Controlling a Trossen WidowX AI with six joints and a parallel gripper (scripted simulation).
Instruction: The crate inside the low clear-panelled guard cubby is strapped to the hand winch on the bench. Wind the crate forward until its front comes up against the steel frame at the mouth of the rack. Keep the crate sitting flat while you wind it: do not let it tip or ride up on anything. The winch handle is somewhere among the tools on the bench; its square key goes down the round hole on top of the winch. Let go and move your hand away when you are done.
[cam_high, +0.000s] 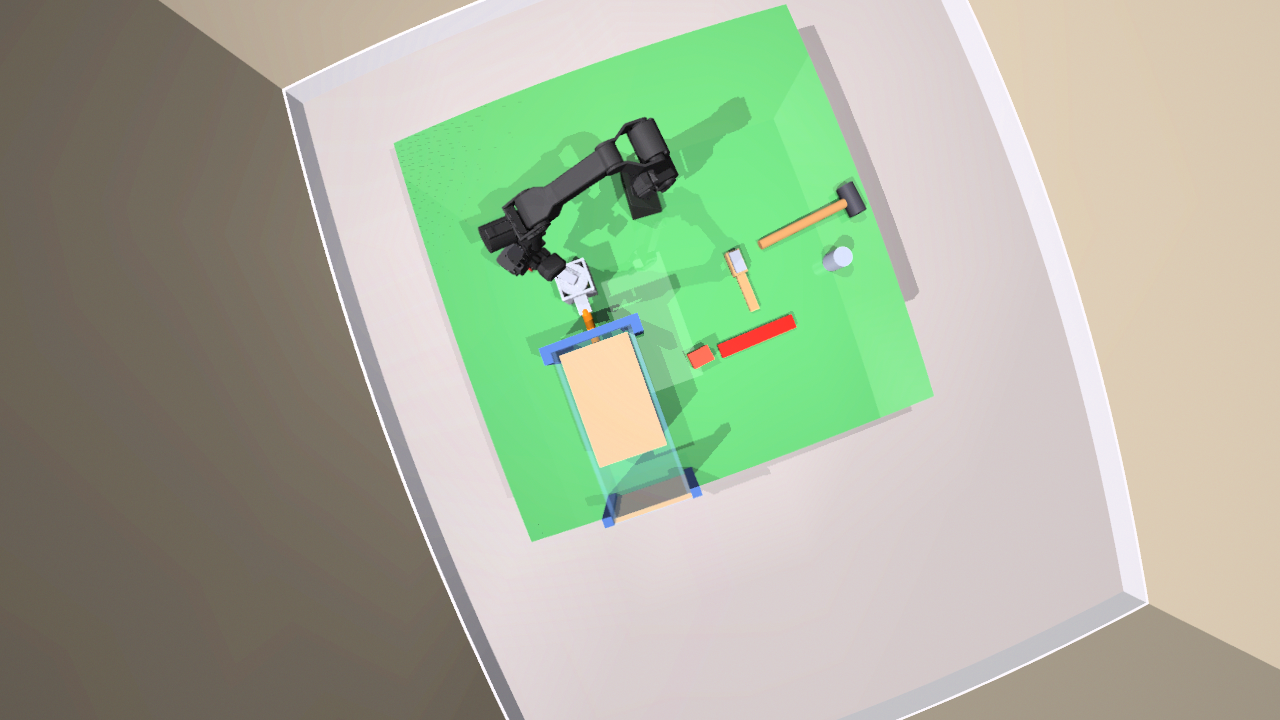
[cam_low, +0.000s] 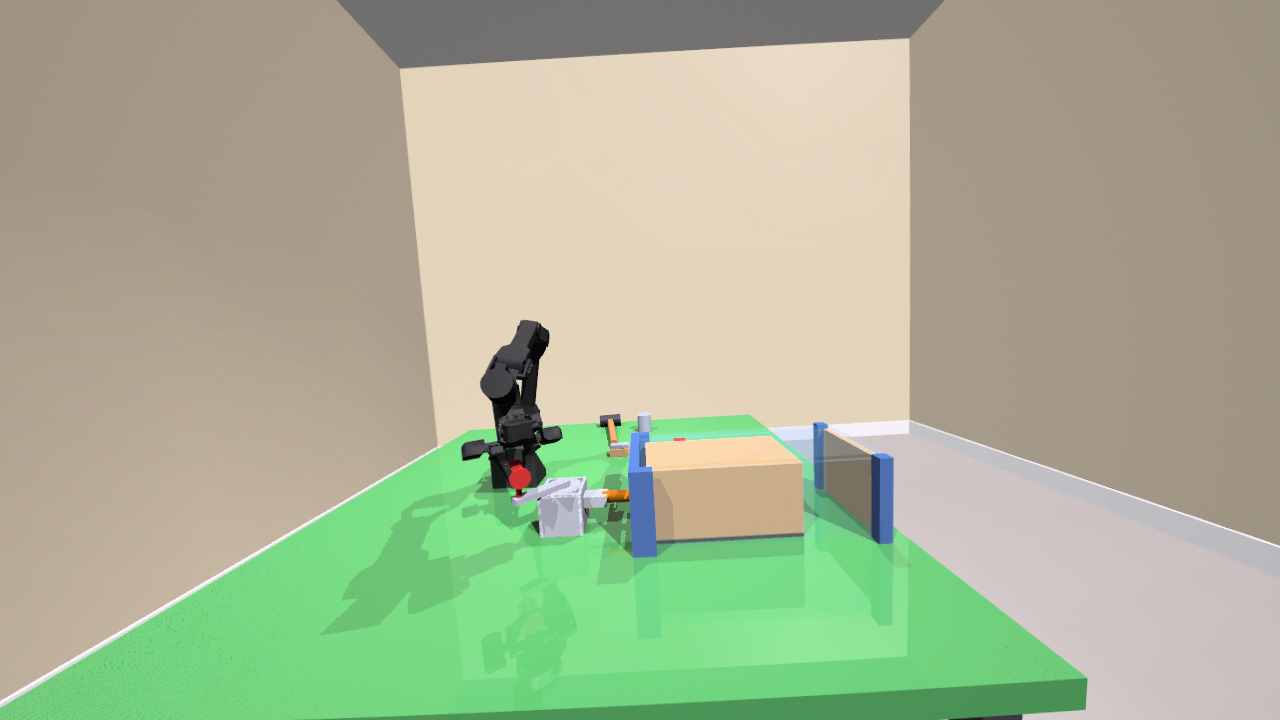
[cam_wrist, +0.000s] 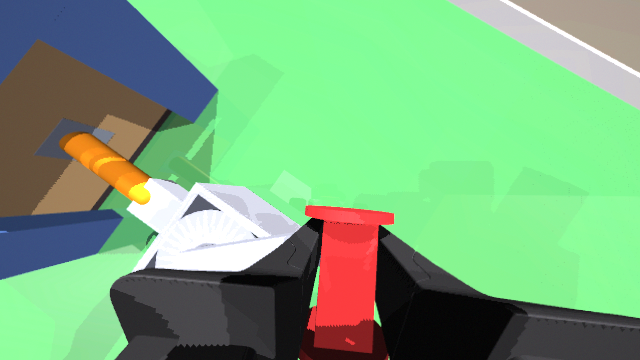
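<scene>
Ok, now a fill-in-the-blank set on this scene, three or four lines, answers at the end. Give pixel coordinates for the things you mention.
1. The gripper (cam_high: 537, 266) (cam_low: 518, 477) (cam_wrist: 342, 223) is shut on the winch handle's ____ knob.
2. The strap (cam_high: 588, 319) (cam_low: 616, 495) (cam_wrist: 106, 167) running from the winch (cam_high: 577, 284) (cam_low: 562, 512) (cam_wrist: 210, 230) is ____.
3. The frame bar (cam_high: 593, 335) (cam_low: 643, 514) (cam_wrist: 165, 55) at the rack mouth is ____.
4. The mallet's (cam_high: 851, 198) (cam_low: 610, 420) head is ____.

Answers: red; orange; blue; black.

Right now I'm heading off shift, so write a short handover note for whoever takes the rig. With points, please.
Gripper (cam_wrist: 342, 223): shut on the red grip (cam_high: 531, 267) (cam_low: 519, 477) (cam_wrist: 348, 280) of the winch handle.
Winch (cam_high: 578, 282) (cam_low: 562, 510) (cam_wrist: 200, 230): handle on top, orange strap (cam_high: 588, 319) (cam_low: 615, 495) (cam_wrist: 107, 165) running to the crate.
Crate (cam_high: 613, 400) (cam_low: 729, 501) (cam_wrist: 90, 90): looks flat, near the blue frame (cam_high: 590, 336) (cam_low: 643, 514) (cam_wrist: 165, 65); contact unclear.
Done: handle fitted.
Left: check contact, wind if needed, let go, move away.
</scene>
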